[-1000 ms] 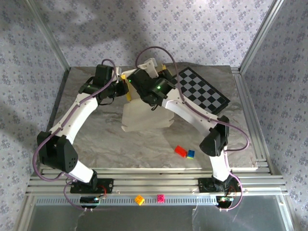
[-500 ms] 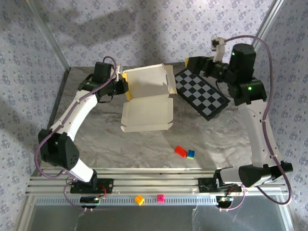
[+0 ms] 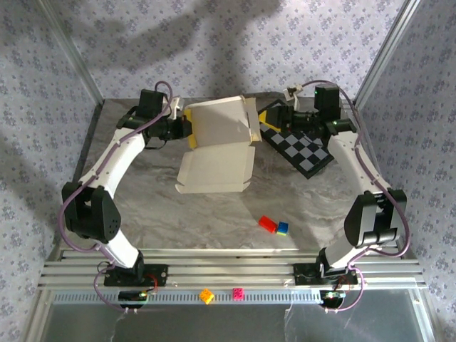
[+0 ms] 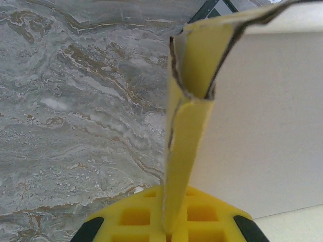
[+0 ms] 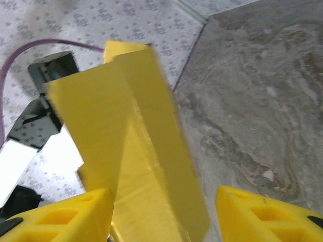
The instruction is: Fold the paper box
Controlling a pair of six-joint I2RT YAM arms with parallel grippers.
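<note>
The grey marbled tabletop (image 3: 142, 206) is seen carrying the paper box (image 3: 214, 169) centrally, a checkerboard mat (image 3: 306, 151) far right, and a red brick (image 3: 267, 224) touching a blue brick (image 3: 283, 228) nearer.

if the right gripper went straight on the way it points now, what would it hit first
The paper box: its yellow flap stands ahead of the right gripper, in line with the gap between its open fingers. Depth is unclear; it may already reach between them.

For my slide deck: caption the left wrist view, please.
Left fingers shut on the paper box's upright yellow flap, marble table beyond.
</note>
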